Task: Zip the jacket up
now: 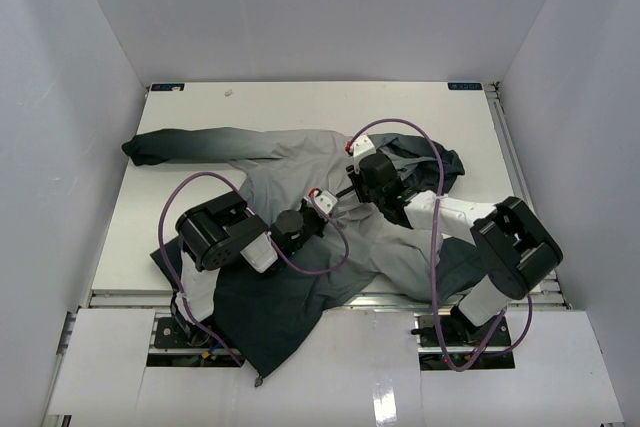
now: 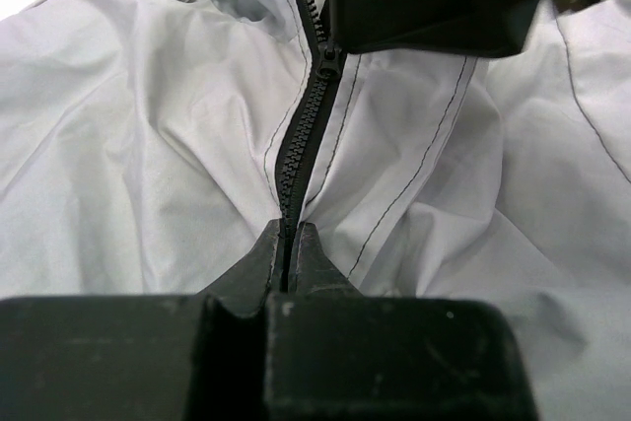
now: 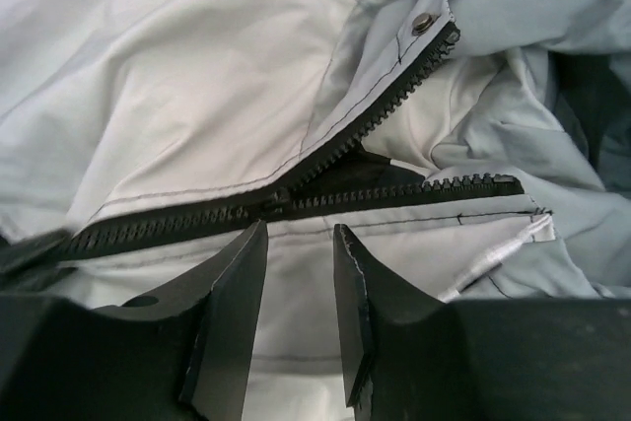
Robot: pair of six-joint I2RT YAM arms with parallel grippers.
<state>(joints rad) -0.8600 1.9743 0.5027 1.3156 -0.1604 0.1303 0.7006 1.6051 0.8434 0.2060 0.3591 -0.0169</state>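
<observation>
Overhead, I see the jacket [image 1: 300, 162] spread across the middle of the table [image 1: 200, 107]. One sleeve reaches to the upper left and the dark hem is draped over the near edge. Both arms meet at the jacket's centre, but I cannot make out finger detail from up there.

Left wrist view: left gripper [image 2: 287, 239] pinched tight on the closed zipper [image 2: 296, 145] teeth at lower centre; slider [image 2: 325, 58] sits higher, upper middle of frame.

Right wrist view only: right gripper [image 3: 299, 234] has its fingers parted by a clear gap, holding nothing, just below the slider. Past it the two tooth rows split apart toward the upper right, near a snap [image 3: 424, 22].
</observation>
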